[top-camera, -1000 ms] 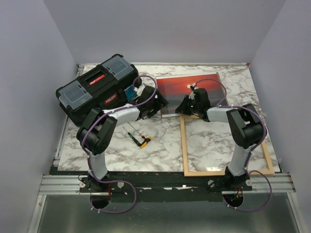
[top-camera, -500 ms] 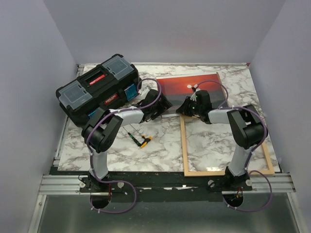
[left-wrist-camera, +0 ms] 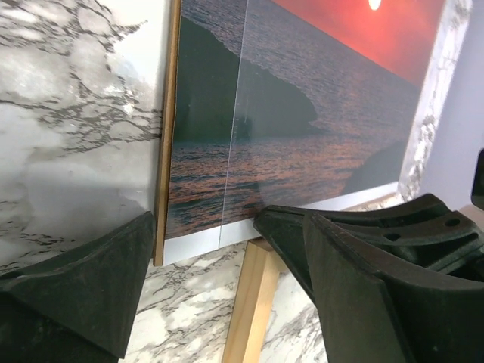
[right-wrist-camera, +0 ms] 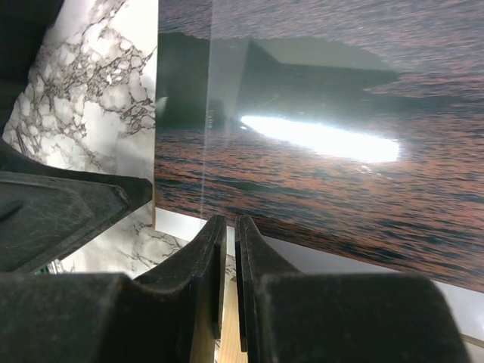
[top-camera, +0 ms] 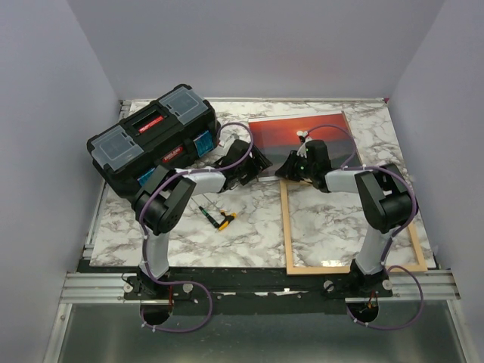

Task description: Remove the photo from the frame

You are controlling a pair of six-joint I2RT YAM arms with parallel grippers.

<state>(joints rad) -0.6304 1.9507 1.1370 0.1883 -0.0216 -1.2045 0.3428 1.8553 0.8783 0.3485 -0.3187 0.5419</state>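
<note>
The photo (top-camera: 299, 138), a red-orange sunset over dark water, lies at the back of the table, its near edge over the far rail of the light-wood frame (top-camera: 287, 227). My right gripper (top-camera: 289, 169) is at that near edge. In the right wrist view its jaws stand almost together on the white border of the photo (right-wrist-camera: 318, 91), so the right gripper (right-wrist-camera: 231, 227) is nearly shut. My left gripper (top-camera: 255, 163) is open. In the left wrist view the left gripper (left-wrist-camera: 204, 242) straddles the near left corner of the photo (left-wrist-camera: 302, 98), above the frame (left-wrist-camera: 249, 302). A thin brown board edge (left-wrist-camera: 163, 151) runs along the photo's left side.
A black toolbox (top-camera: 151, 140) with a red handle stands at the back left, close behind my left arm. Two small screwdrivers (top-camera: 219, 218) lie on the marble table (top-camera: 249, 234) in front of it. Grey walls close in the back and both sides.
My left gripper has slid to the right, up to the photo's near left corner, and its jaws have narrowed slightly. The right gripper has hardly moved, but the photo has slid a little to the right.
</note>
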